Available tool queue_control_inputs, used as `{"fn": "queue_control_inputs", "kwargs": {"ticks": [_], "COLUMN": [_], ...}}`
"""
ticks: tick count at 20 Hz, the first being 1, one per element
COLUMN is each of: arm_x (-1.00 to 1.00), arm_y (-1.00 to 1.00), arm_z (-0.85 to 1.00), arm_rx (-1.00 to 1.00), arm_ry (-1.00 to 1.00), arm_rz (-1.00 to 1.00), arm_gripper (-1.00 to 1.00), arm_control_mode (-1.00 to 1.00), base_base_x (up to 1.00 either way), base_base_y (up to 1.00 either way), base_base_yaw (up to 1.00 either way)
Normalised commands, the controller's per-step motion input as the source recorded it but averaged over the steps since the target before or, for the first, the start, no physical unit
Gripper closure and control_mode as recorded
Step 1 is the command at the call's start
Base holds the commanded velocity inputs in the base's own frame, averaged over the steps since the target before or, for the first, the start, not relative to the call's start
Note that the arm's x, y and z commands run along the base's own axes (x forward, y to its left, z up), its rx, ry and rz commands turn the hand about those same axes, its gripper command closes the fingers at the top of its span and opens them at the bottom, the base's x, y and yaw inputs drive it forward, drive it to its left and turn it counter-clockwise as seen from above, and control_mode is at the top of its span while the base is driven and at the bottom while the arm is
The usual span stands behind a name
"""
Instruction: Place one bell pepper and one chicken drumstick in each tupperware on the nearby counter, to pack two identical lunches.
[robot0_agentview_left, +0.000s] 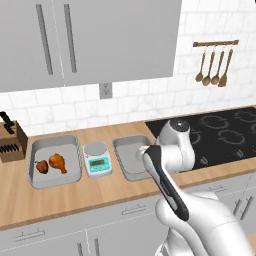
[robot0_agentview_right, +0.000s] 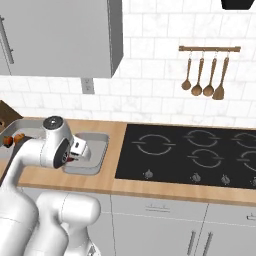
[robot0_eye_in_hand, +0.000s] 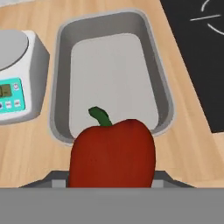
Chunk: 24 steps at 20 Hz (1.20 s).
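Observation:
My gripper (robot0_agentview_right: 78, 150) is shut on a glossy red bell pepper (robot0_eye_in_hand: 113, 155) with a green stem, which hides the fingertips in the hand view. It hangs above the near end of the right tupperware (robot0_eye_in_hand: 159, 74), a grey tub with nothing in it. That tub (robot0_agentview_left: 127, 145) lies on the wooden counter (robot0_agentview_left: 75, 197), partly behind my arm. The left tupperware (robot0_agentview_left: 54, 141) holds another bell pepper (robot0_agentview_left: 42, 166) and a chicken drumstick (robot0_agentview_left: 58, 162) side by side.
A small white scale (robot0_agentview_left: 97, 158) with a teal display stands between the two tubs. The black cooktop (robot0_agentview_left: 225, 135) lies right of the right tub. A knife block (robot0_agentview_left: 11, 140) stands at the far left, and wooden utensils (robot0_agentview_left: 215, 62) hang on the wall.

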Motion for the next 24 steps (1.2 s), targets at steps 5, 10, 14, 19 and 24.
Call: {"fn": "queue_control_inputs", "kwargs": {"ticks": [5,10,14,19,24], "arm_x": [1.00,1.00,0.76,0.21,-0.01], "arm_y": [0.16,0.02,0.03,0.00,0.03], "arm_z": [-0.42,-0.33,-0.28,0.07,0.84], "arm_rx": [0.00,0.00,-0.01,0.00,0.00], "arm_ry": [0.03,0.08,0.05,0.00,0.00], "arm_rz": [0.03,0.04,0.00,0.00,0.00], "arm_gripper": [1.00,1.00,-1.00,-1.00,-1.00], "arm_control_mode": [-1.00,-1.00,-1.00,-1.00,-1.00], "base_base_x": [0.00,0.00,0.00,0.00,0.00], "base_base_y": [0.00,0.00,0.00,0.00,0.00], "base_base_yaw": [0.00,0.00,0.00,0.00,0.00]}}
